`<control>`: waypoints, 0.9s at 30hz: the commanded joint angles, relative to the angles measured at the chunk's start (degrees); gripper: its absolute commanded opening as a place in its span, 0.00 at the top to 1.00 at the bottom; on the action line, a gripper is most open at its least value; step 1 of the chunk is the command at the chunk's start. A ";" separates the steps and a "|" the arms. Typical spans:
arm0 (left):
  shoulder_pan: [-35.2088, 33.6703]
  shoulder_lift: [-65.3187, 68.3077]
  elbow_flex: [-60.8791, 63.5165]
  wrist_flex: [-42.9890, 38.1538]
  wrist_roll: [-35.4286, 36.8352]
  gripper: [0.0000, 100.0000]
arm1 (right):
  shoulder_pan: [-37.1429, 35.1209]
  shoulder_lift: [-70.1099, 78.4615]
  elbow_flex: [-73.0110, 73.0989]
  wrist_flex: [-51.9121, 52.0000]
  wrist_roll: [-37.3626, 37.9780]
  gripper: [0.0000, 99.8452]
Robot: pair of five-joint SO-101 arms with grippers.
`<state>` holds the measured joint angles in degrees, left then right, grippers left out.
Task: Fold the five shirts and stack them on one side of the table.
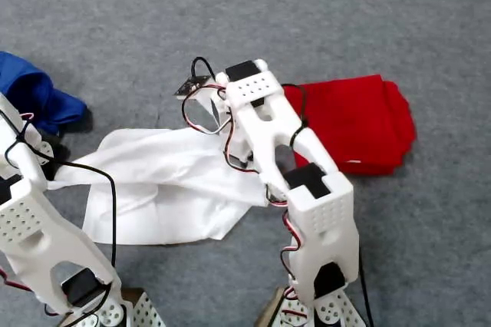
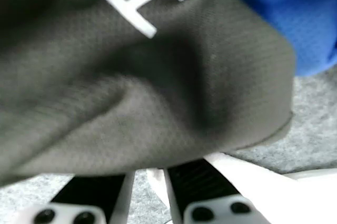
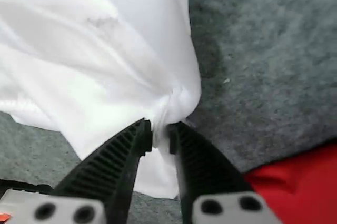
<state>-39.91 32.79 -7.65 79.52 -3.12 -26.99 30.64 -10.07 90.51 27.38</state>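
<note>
Item 1, my right gripper (image 3: 159, 129): clamped tight on a bunched fold of the white shirt (image 1: 161, 189)

Item 2, white shirt: lying crumpled and partly spread on the grey table (image 1: 430, 250), between my two arms

Item 3, red shirt (image 1: 353, 123): folded flat, to the right of my right arm, near the white one

Item 4, blue shirt (image 1: 34, 97): heaped at the table's left edge

Item 5, black shirt (image 2: 131, 77): draped close over my left gripper (image 2: 150, 182), next to the blue; that gripper is together
</note>
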 commanded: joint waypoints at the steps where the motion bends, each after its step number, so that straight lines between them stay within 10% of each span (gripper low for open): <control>1: 1.05 -0.48 -0.70 -3.69 -0.35 0.98 | -0.84 -4.00 -0.04 -0.44 -0.53 0.94; 22: 1.05 -0.48 -0.70 -3.69 -0.35 0.98 | -2.77 -13.41 5.76 -1.49 -0.44 0.93; 27: 1.05 -0.48 -0.70 -3.69 -0.35 0.98 | -2.86 -15.78 4.26 -1.23 -0.26 0.74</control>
<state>-39.91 32.79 -7.65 79.52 -3.12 -28.75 20.97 -4.62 89.63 27.38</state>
